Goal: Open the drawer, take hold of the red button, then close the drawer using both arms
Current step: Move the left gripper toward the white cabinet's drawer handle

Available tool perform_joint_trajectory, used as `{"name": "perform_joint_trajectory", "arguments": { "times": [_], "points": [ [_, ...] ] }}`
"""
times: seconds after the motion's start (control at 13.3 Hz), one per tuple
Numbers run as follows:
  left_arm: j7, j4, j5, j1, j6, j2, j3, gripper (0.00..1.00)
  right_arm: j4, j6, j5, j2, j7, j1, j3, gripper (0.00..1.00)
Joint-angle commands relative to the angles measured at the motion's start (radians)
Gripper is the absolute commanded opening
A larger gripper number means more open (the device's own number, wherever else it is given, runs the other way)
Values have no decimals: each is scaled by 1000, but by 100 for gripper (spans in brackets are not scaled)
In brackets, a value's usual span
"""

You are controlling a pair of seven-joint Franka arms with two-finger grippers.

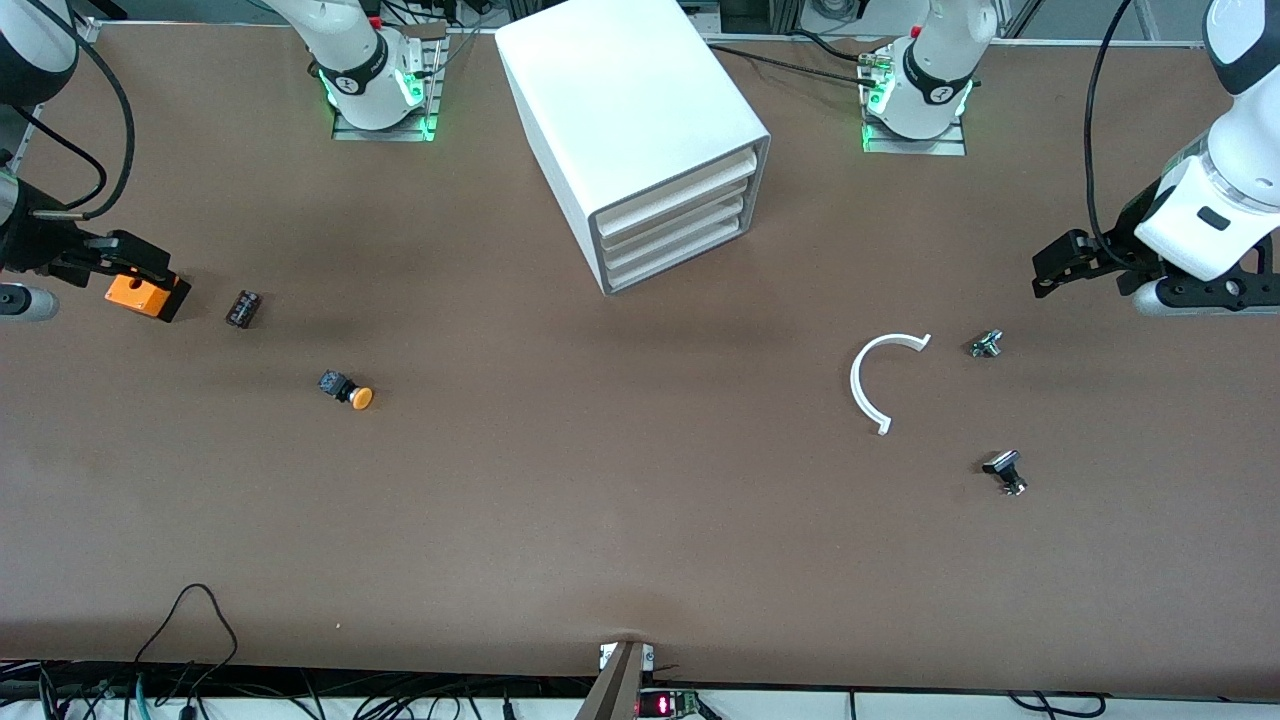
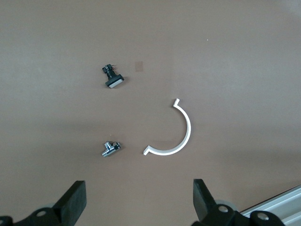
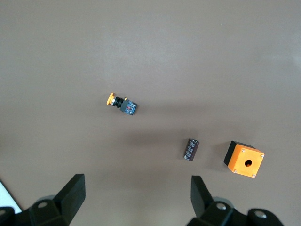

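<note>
Cabinet (image 1: 640, 130) drawers all shut; contents hidden, red button unseen. Left pincer (image 1: 1050, 270) and right pincer (image 1: 140, 268) released, each partly cut off at opposite surface (image 1: 600, 480) edges.

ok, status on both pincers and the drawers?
Left pincer open, over the table's left-arm end. Right pincer open, above the orange box. Cabinet drawers all shut; red button not visible. Nothing blocking the cabinet front.

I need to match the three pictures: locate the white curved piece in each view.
Front view: white curved piece on the table toward the left arm's end, beside the small metal fitting.
Left wrist view: it lies past the open left pincer.
Right wrist view: not in it.
Shared landmark: the metal fitting.
</note>
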Motion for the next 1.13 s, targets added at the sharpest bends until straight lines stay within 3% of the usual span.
{"name": "perform_joint_trajectory", "arguments": {
  "times": [0.0, 0.45, 0.6, 0.83, 1.05],
  "points": [
    [24, 40, 1, 0, -29, 67, -3, 100, 12, -12, 5, -3, 0, 0, 3, 99],
    [105, 30, -15, -13, -78, 201, -3, 99, 14, -12, 7, 24, -1, 23, 3, 99],
    [106, -9, -38, -68, -53, 223, -3, 99, 14, -12, 10, 40, -4, 23, 3, 99],
    [111, -80, -302, -73, -23, 278, -3, 99, 18, -7, 10, 77, -12, 71, 3, 99],
    [222, -189, -496, -70, -9, 315, -5, 99, 15, -9, 31, 77, -9, 77, 4, 99]
  ]
}}
